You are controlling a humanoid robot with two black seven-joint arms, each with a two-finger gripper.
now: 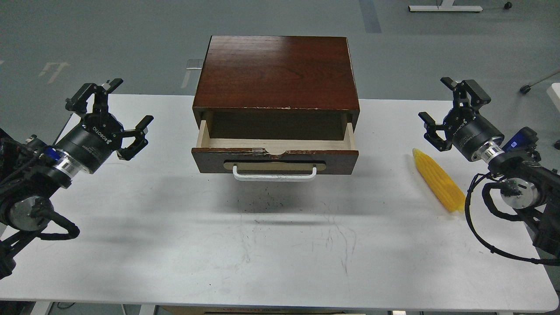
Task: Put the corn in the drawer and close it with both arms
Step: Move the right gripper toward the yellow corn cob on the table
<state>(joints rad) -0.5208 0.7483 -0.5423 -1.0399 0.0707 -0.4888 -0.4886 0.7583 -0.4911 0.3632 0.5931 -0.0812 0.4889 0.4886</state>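
A yellow corn (439,180) lies on the white table (280,245) at the right, slanting from upper left to lower right. The drawer (274,160) of the dark brown wooden box (275,72) stands pulled out, its pale wood inside showing nothing in it and its white bar handle (274,173) facing me. My right gripper (435,101) hangs open just above and to the right of the corn, apart from it. My left gripper (131,101) is open at the table's left side, well away from the drawer, holding nothing.
The box sits at the table's far middle. Bare scuffed tabletop spreads in front of the drawer. Loose black cables (485,236) hang by the right arm near the table's right edge. Grey floor lies beyond the table.
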